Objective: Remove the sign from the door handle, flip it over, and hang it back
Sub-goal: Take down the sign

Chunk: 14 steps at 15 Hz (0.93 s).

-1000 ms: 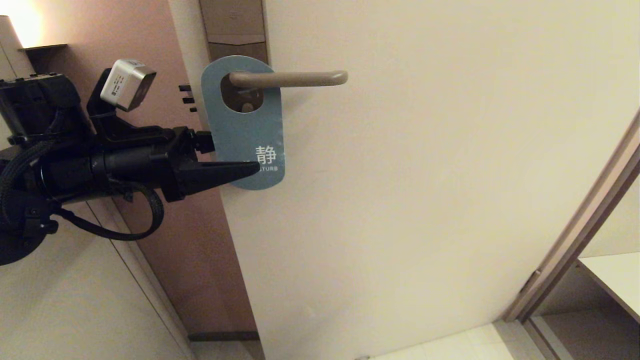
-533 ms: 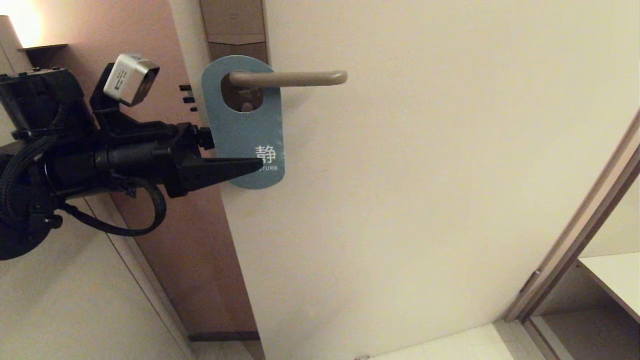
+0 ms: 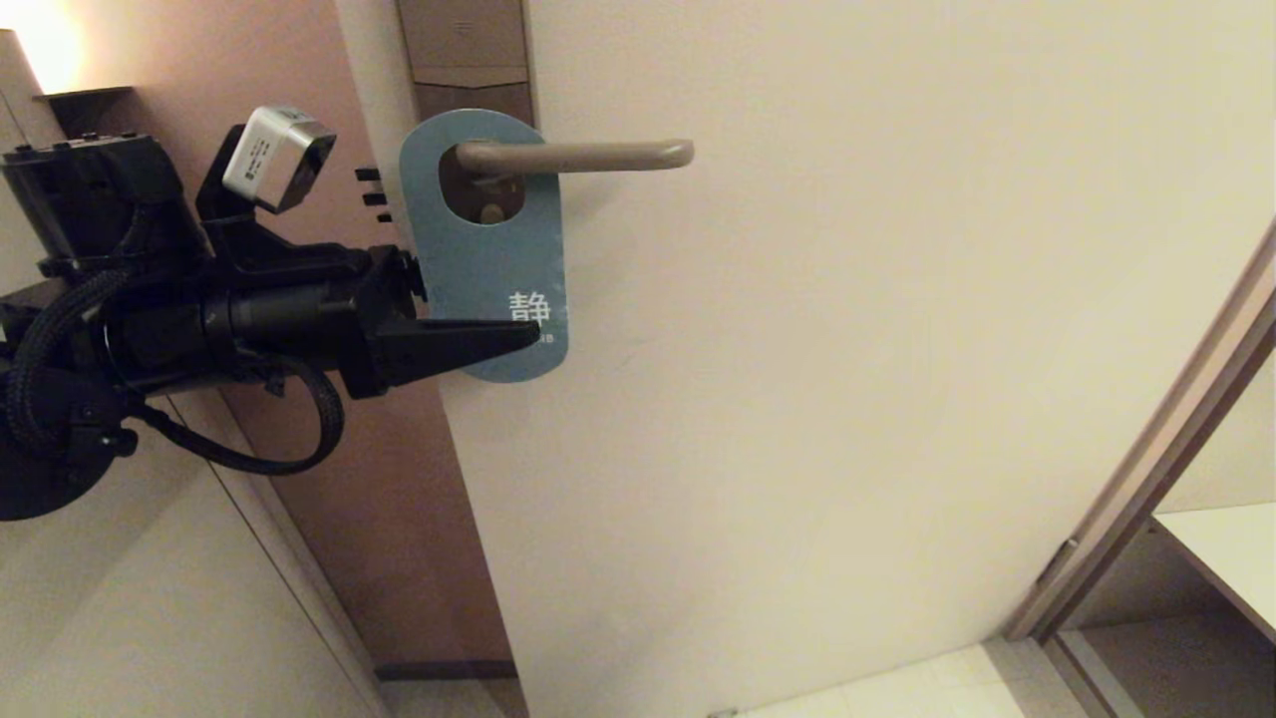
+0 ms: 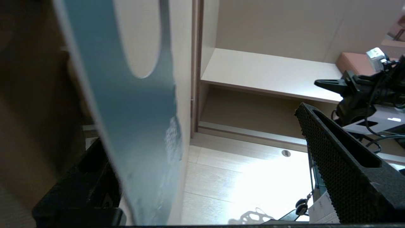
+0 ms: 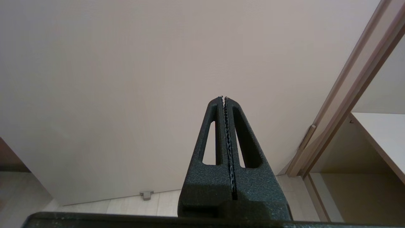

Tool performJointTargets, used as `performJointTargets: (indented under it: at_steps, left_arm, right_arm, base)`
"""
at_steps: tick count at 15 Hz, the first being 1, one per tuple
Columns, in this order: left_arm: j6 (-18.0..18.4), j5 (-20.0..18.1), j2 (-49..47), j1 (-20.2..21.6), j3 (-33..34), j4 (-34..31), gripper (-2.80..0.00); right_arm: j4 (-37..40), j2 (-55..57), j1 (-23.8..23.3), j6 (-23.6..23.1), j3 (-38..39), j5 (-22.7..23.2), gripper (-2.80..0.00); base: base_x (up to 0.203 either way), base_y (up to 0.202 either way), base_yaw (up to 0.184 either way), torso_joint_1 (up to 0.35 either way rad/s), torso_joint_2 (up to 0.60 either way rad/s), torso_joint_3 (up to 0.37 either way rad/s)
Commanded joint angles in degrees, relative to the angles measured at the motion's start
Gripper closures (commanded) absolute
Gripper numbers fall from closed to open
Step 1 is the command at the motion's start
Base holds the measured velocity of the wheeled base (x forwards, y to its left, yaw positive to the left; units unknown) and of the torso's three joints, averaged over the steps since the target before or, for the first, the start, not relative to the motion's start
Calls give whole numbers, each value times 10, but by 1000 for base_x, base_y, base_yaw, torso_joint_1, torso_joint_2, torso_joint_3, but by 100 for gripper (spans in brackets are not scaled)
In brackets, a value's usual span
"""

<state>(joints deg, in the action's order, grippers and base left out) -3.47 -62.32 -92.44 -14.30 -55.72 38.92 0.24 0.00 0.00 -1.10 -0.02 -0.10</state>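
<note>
The left claw (image 3: 533, 334) reaches in level from the door's edge, its fingers spread wide apart and holding nothing. The sign (image 3: 485, 254) hangs teal side out, straight ahead of the claw, with its lower part in the gap between the two fingers; its oval hole is looped over the door handle (image 3: 578, 156), which sits above the claw and runs off beyond its tip. In the left wrist view the sign (image 4: 133, 126) stands edge-on, close to one finger and well apart from the other finger (image 4: 341, 164), so the card is not centred in the gap.

The right claw (image 5: 224, 98) is parked away from the work (it does not show in the head view), fingers pressed together on nothing, pointing at the bare door (image 3: 847, 349).

Several things could go wrong from here, as I judge it. The fingers closing with the card off-centre could push it sideways, so the thin card bends or swings rather than being pinched cleanly. The finger behind the card lies close to the door and may scrape it. A pinch only at the bottom edge leaves a long lever: lifting the sign off could snag the hole's rim on the handle and twist the card out of the grip.
</note>
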Motion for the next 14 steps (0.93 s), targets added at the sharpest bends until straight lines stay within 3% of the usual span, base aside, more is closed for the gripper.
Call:
performJointTargets:
  at_steps: [1,11,12,14]
  left_arm:
    - [0,-3,1,-1,0,4,-280]
    - [10,1,-5,0,0,8,-280]
    - [11,1,-9,0,0,17,0]
    - [9,2,-7,0,0,18,0]
  right_arm:
    - [0,0,0,0,0,0,0]
    - [0,0,0,0,0,0,0]
    - [0,0,0,0,0,0,0]
    - [0,0,0,0,0,0,0]
  base:
    - [0,0,0,0,0,0]
    - [0,0,0,0,0,0]
    - [0,0,0,0,0,0]
    - [0,0,0,0,0,0]
